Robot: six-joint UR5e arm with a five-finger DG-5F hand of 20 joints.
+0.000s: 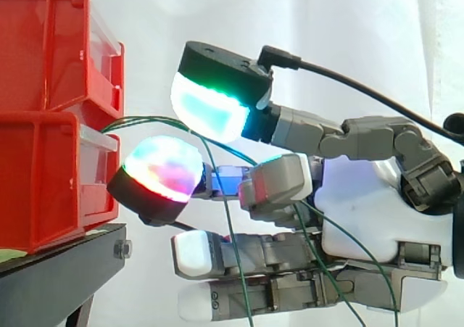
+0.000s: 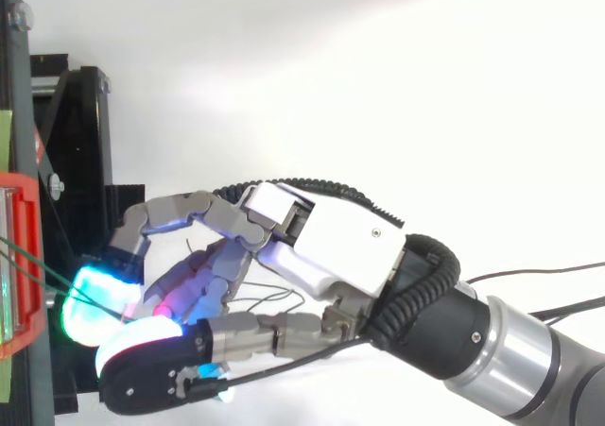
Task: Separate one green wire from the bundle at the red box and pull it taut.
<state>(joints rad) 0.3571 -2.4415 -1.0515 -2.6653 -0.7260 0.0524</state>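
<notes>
White curtain hangs behind everything. From the side, red bins sit stacked on a black stand at the left. Thin green wires come out from between the bins, bend over in a bow and drop down across the hand. They pass through a gap in the hand — above it is a top pad that shines green and blue, below it a lower pad that shines red and blue. The two pads are apart, and I see no wire squeezed between them.

The job now, I think, is to catch just one wire. To do it well, the pads should close slowly on the wire nearest the top pad and let the others slip out. If two get pinched, the pull will drag the whole bunch. The pull should go straight away from the bins — gently, so the wire goes tight and does not snap.

The hand comes in from the right. One finger arches high over the wires, and the other fingers lie straight and low.

From above, the arm comes in from the lower right. The hand points at the red bin, with the glowing pads near it. The green wires run from the bin to the pads.
</notes>
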